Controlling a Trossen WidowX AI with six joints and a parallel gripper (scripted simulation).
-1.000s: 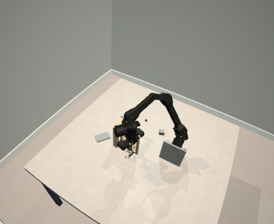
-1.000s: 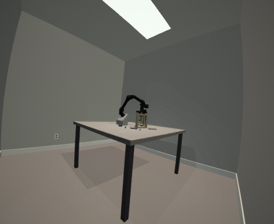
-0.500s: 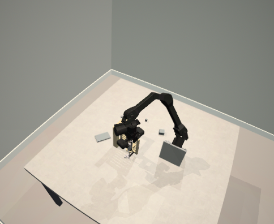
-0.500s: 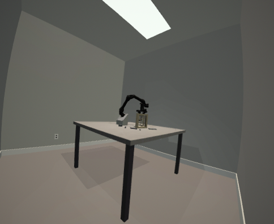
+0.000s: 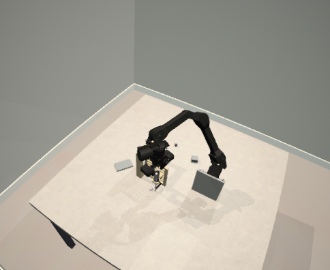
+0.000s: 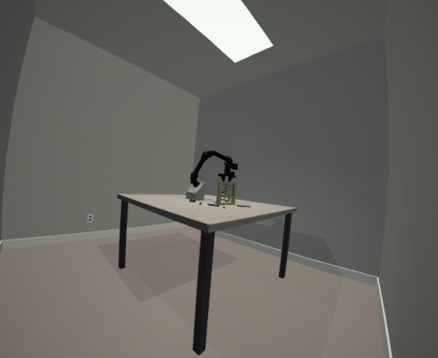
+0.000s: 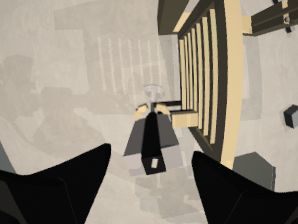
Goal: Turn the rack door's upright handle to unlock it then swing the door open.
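The rack's wooden frame stands upright on the table. Its slatted door is swung out at a wide angle; I cannot read the exact angle. The upright handle, black with grey sides, stands beside the door's free edge, joined to it by a dark bar. My gripper is open above the handle, pointing down. In the wrist view its fingertips stand apart on either side of the handle's top, with gaps showing on both sides.
A grey flat plate lies beside the frame. A small grey block and a tiny dark piece lie on the table. A sloped grey box stands by the arm's base.
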